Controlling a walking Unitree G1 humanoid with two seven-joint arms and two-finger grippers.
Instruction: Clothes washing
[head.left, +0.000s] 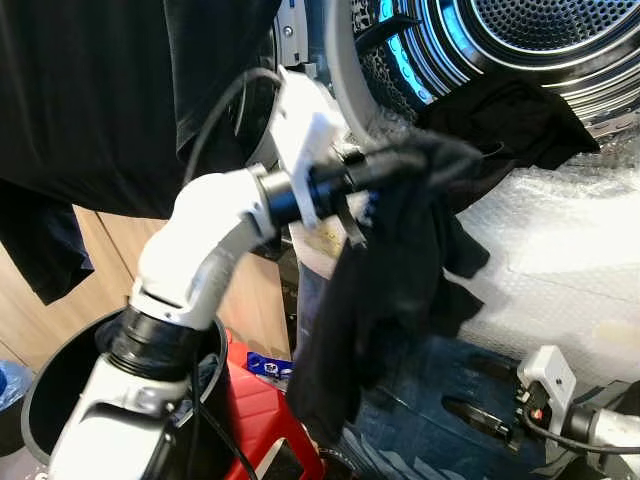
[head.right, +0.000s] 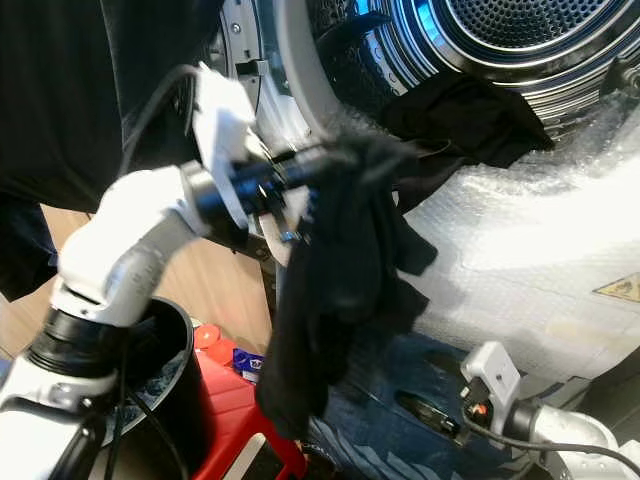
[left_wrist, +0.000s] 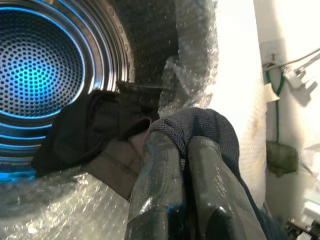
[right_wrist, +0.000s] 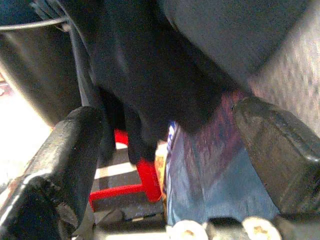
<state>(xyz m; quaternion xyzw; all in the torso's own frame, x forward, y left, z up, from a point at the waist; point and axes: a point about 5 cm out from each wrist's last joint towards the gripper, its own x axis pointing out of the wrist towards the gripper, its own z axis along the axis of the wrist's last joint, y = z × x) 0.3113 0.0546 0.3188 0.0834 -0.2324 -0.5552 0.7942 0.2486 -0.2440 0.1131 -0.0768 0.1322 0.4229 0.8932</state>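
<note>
1. Washing machine, wrapped in bubble wrap, stands ahead with its blue-lit drum open; a black garment already lies draped over the drum's lower lip.
2. Dark cloth hangs long and limp from the left end effector, just outside the drum mouth and above a flat blue sheet on the floor.
3. Loading looks to be the step in hand. The next move probably calls for bringing the cloth across to the right end effector, outside the drum.
4. Left arm reaches up and forward, forearm roughly level, its fingers pressed together with the cloth pinched between them.
5. Right end effector sits low near the blue sheet, fingers spread wide and holding nothing.
6. Black bin and a red stool stand below the left arm.
</note>
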